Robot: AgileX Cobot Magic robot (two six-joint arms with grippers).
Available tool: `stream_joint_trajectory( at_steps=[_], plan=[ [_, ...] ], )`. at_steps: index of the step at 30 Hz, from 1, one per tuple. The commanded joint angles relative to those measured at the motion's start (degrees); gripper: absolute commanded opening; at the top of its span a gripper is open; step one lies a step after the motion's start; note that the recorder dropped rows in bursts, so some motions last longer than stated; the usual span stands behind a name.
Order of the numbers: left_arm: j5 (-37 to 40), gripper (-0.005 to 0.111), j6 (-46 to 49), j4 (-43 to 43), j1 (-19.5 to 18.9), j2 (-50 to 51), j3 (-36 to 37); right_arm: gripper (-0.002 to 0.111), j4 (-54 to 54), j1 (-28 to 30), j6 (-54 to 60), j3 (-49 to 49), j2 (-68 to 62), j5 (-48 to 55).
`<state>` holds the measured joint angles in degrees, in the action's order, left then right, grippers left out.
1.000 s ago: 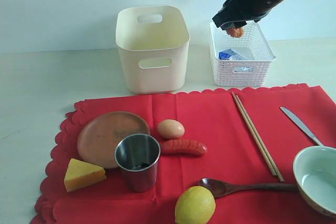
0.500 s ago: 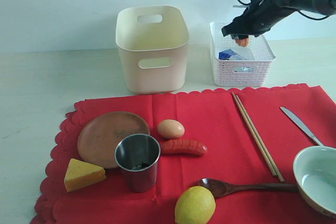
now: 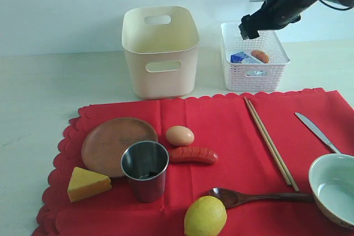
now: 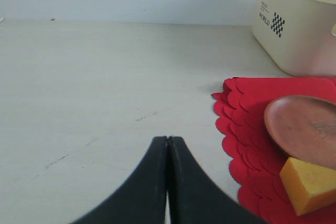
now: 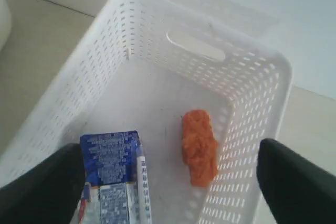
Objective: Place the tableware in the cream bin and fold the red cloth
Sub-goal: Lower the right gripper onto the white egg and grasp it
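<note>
The red cloth lies flat on the table, carrying the brown plate, steel cup, wooden spoon, chopsticks, knife and bowl. The cream bin stands behind it. My right gripper hangs open above the white lattice basket, holding nothing. In the left wrist view my left gripper is shut and empty over bare table, left of the cloth edge, with the plate and cream bin beyond. The left arm is out of the exterior view.
Food on the cloth: cheese, egg, sausage, lemon. Inside the basket lie a blue milk carton and an orange food piece.
The orange food piece left my right gripper and now lies in the white basket. The right gripper opened and moved lower. The left gripper shows no earlier frame.
</note>
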<state>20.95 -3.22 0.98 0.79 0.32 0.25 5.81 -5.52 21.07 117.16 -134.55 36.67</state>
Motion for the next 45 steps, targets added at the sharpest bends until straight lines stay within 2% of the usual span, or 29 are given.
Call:
stream_joint_trajectory(
  at_steps=[1, 6, 10, 13, 19, 25, 33, 45],
  plan=[
    [-0.81, 0.0, -0.16, -0.13, 0.38, -0.32, -0.25, 0.085, 2.34, 0.17, 0.01, 0.57, 4.48, 11.08],
    [-0.81, 0.0, -0.16, -0.13, 0.38, -0.32, -0.25, 0.077, 14.79, 0.17, 3.48, 0.2, 6.57, 26.43],
    [-0.81, 0.0, -0.16, -0.13, 0.38, -0.32, -0.25, 0.073, 18.09, -1.44, 4.29, -0.32, 6.74, 33.29],
    [-0.81, 0.0, -0.16, -0.13, 0.38, -0.32, -0.25, 0.073, 18.09, -3.67, 5.86, -4.12, 8.2, 33.29],
    [-0.81, 0.0, -0.16, -0.13, 0.38, -0.32, -0.25, 0.072, 18.19, -11.49, 19.46, -17.33, 12.02, 28.83],
    [-0.81, 0.0, -0.16, -0.13, 0.38, -0.32, -0.25, 0.072, 18.19, -16.59, 25.25, -23.76, 11.69, 22.65],
    [-0.81, 0.0, -0.16, -0.13, 0.38, -0.32, -0.25, 0.072, 18.09, -21.08, 26.41, -25.42, 10.61, 17.48],
    [-0.81, 0.0, -0.16, -0.13, 0.38, -0.32, -0.25, 0.072, 17.68, -21.5, 26.41, -25.42, 6.12, 15.01]
  ],
)
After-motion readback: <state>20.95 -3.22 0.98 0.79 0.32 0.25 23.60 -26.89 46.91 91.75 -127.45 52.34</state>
